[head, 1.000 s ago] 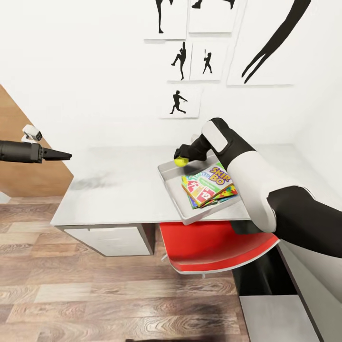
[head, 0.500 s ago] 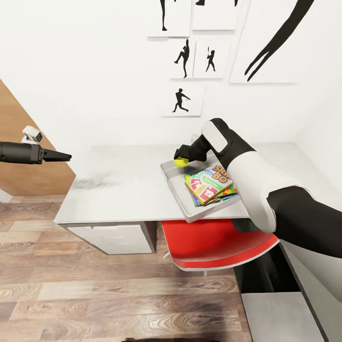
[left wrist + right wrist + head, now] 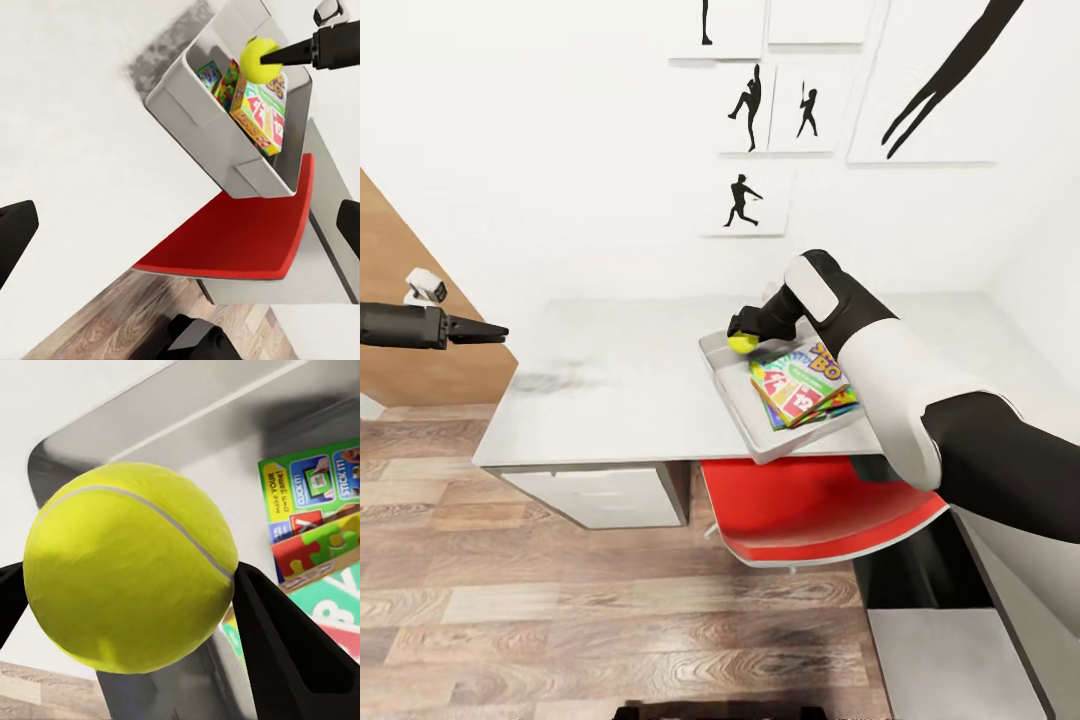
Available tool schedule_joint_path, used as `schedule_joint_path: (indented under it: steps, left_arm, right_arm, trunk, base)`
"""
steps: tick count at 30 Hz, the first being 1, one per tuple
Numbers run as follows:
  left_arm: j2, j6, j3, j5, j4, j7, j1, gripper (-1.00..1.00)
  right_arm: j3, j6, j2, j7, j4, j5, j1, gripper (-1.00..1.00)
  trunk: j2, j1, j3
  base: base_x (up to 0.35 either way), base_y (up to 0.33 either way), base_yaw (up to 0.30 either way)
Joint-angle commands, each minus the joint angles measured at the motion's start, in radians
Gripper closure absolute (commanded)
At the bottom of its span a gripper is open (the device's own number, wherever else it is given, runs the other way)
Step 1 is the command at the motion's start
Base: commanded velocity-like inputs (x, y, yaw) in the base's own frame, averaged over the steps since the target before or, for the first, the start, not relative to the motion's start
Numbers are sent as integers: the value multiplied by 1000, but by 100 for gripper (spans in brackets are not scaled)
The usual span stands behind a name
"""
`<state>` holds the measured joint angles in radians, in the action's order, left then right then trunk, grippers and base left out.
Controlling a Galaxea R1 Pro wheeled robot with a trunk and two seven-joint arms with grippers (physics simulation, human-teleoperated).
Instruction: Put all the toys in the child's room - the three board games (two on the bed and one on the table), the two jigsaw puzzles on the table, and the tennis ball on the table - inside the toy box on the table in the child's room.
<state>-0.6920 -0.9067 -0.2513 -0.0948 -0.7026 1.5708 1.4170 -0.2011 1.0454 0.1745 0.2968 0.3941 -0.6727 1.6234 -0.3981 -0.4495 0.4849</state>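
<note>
Right gripper (image 3: 743, 337) clamps tennis ball (image 3: 739, 343) above toy box (image 3: 722, 368) far-left corner

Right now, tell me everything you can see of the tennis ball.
The tennis ball is bright yellow-green and fuzzy-looking, with a curved white seam across it. The right gripper pinches it, one dark finger on each side. It hangs above the far-left corner of the grey toy box, beside the stacked game boxes, apparently not yet resting on the bottom.
</note>
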Motion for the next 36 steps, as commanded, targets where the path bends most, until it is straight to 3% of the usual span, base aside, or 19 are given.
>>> schedule_joint_path:
  steps: [1, 17, 36]
  left_arm:
    - [-2, -11, -8, -10, 0, 0, 2, -100]
    - [-13, -11, 17, -13, 1, 0, 2, -100]
    - [-14, -11, 20, -11, 1, 0, 2, -100]
  right_arm:
    - [-4, 2, 0, 10, 0, -11, 1, 100]
    - [-4, 2, 0, 9, 0, -17, 1, 100]
    - [-3, 2, 0, 10, 1, -15, -2, 100]
  trunk:
    - [-2, -1, 3]
    - [-2, -1, 28]
    - [-2, -1, 30]
  base:
    - [0, 0, 0]
    - [-13, 26, 0]
    - [0, 41, 0]
